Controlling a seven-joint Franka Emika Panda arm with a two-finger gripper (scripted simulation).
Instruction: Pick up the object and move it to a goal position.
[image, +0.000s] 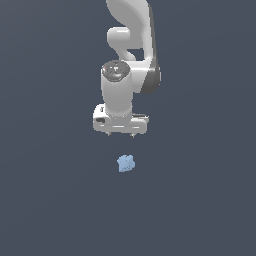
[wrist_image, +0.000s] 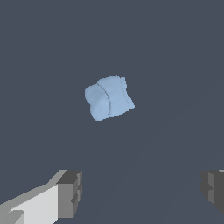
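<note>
The object (image: 126, 163) is a small light-blue lumpy block lying on the dark grey floor, and in the wrist view the object (wrist_image: 108, 97) shows alone, free of the fingers. My white gripper (image: 120, 134) hangs above and a little behind it, not touching. The gripper (wrist_image: 142, 190) is open: its two dark fingertips (wrist_image: 70, 192) stand far apart with nothing between them.
A flat dark grey surface (image: 50, 200) runs all around the block. The white arm (image: 132, 45) rises behind the gripper toward the top of the exterior view.
</note>
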